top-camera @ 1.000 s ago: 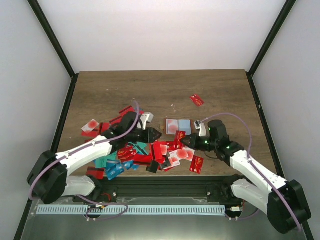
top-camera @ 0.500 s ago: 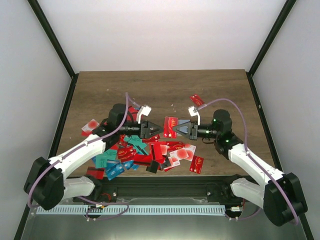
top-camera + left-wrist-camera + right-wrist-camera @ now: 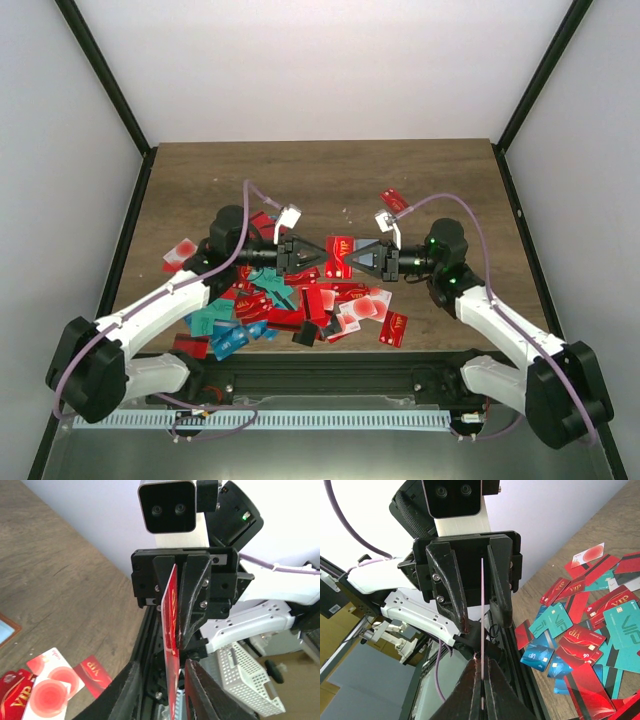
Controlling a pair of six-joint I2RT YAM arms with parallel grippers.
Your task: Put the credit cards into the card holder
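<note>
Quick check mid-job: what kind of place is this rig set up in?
Probably a lab test booth: white panels and black frame posts enclose a wooden table, with two robot arms bolted at its near edge.

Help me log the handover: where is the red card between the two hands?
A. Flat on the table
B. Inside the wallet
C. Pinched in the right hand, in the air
C: the right hand is shut on the card in mid-air, the left hand open around it.
</note>
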